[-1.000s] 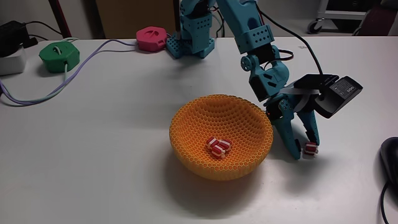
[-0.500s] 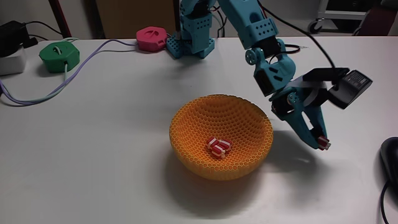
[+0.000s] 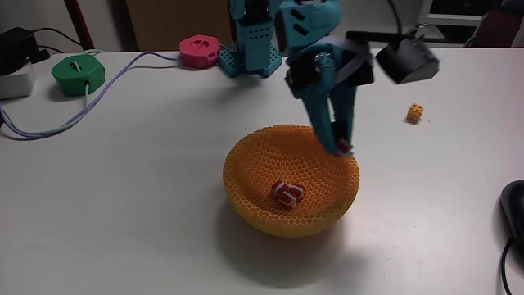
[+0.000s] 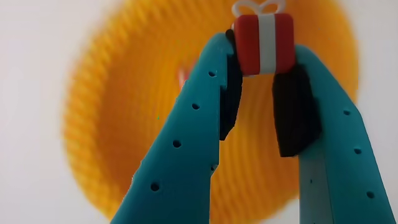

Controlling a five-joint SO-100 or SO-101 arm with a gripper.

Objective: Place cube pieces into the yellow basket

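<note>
The teal two-finger gripper (image 3: 342, 149) is clamped on a small red cube with a white stripe and bow (image 4: 263, 41), held at its fingertips above the large orange-yellow honeycomb-mesh plastic bowl (image 3: 246, 176), over its far right rim in the fixed view. Two more red-and-white cubes (image 3: 287, 192) lie touching on the bowl's floor. A tiny yellow cube (image 3: 416, 113) sits on the white table (image 3: 123, 213), well apart to the right
</note>
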